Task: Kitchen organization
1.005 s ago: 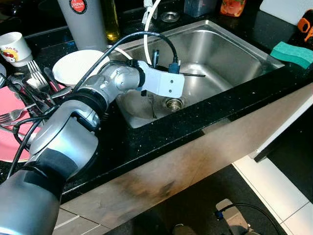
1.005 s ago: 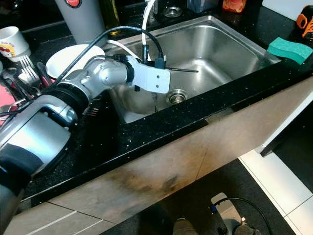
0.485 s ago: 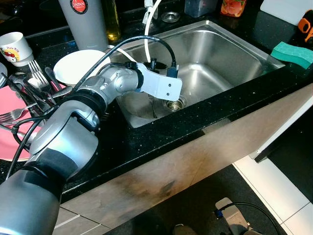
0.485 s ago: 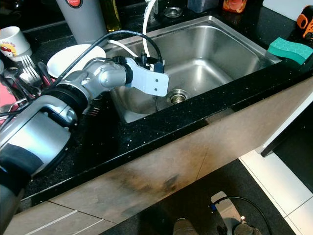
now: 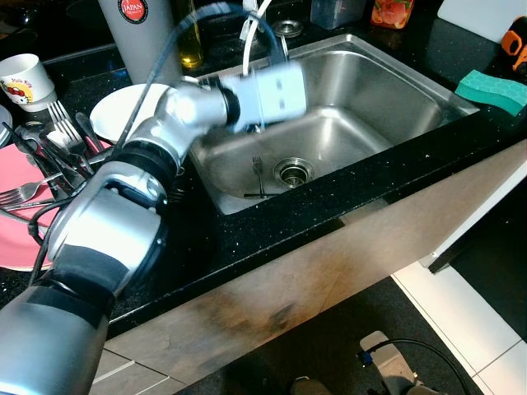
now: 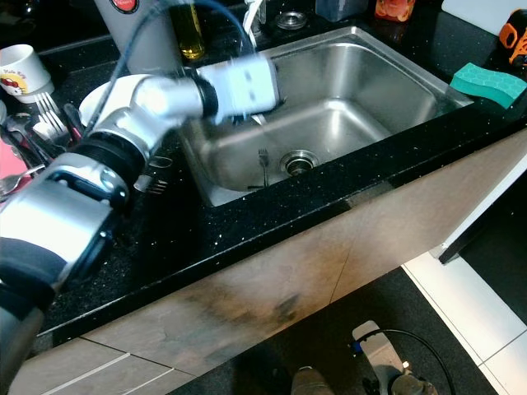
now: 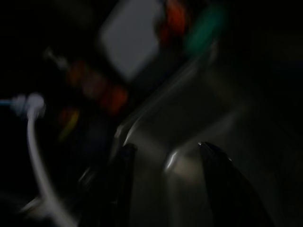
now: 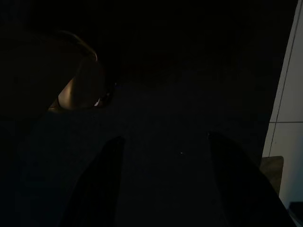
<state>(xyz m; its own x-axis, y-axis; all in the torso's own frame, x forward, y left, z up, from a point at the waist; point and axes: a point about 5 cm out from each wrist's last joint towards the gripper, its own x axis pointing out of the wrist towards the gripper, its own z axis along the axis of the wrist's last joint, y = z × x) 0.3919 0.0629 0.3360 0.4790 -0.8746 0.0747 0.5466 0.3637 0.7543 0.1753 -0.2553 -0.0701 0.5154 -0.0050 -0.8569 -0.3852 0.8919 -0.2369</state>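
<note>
A steel sink [image 5: 387, 82] is set in the black counter. On its bottom a fork [image 5: 258, 171] lies beside the drain [image 5: 292, 170], with a thin dark utensil [image 5: 255, 195] just in front of it. My left arm's wrist [image 5: 268, 97] is blurred and held above the sink's left rim. In the left wrist view, the left gripper [image 7: 165, 156] is open with nothing between its fingers, over the basin. My right gripper [image 8: 163, 142] hangs idle in the dark, fingers apart and empty.
Left of the sink are a white plate [image 5: 123, 111], a heap of forks [image 5: 49, 148], a pink plate [image 5: 16, 222] and a cup [image 5: 25, 78]. A grey canister [image 5: 140, 37] and an oil bottle [image 5: 188, 37] stand behind. A green sponge [image 5: 492, 86] lies right.
The left gripper dipped into the sink holding a thin dark utensil, then rose up and back without it. The utensil now lies on the sink bottom.
</note>
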